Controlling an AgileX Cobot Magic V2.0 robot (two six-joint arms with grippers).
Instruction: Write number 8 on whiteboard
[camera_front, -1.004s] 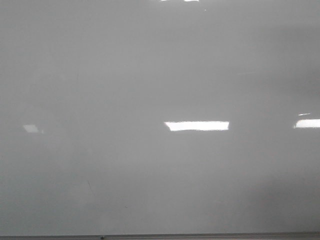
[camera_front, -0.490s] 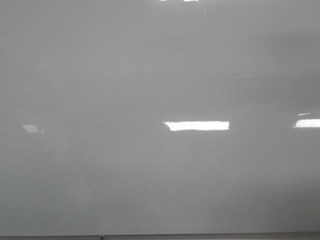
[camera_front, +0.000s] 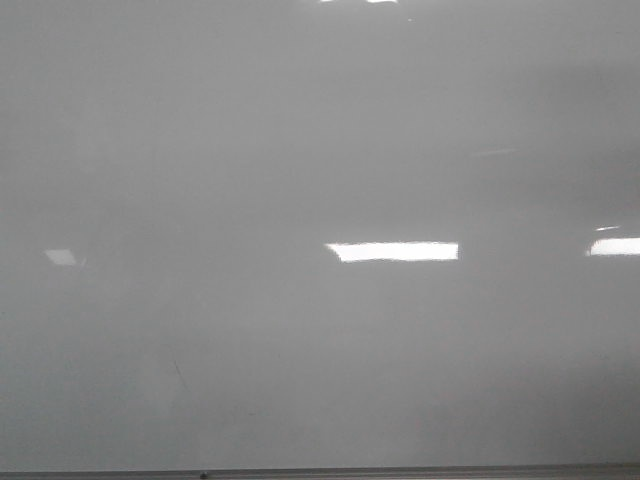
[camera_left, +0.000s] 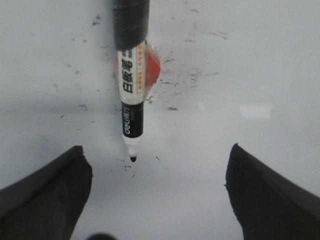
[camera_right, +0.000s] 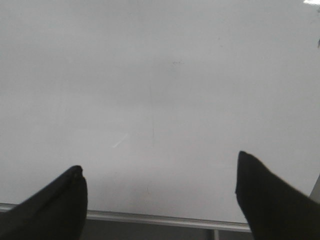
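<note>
Front view: large glossy pale grey-white whiteboard (camera_front: 300, 150) fills frame, thin grey edge strip along bottom; no drawn figure discernible.

Left wrist view: left hand (camera_left: 157, 192) fingers spread apart, holding nothing. Black-and-white whiteboard marker (camera_left: 131, 85) lies upper centre, uncapped tip on smudged board (camera_left: 250, 60).

Right wrist view: right hand (camera_right: 160, 197) fingers apart, bare board (camera_right: 160, 75) above.

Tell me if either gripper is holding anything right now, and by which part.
Neither. The left gripper is open, its fingers wide apart, with a whiteboard marker ahead of them, ungripped. The right gripper is open over the bare whiteboard.
</note>
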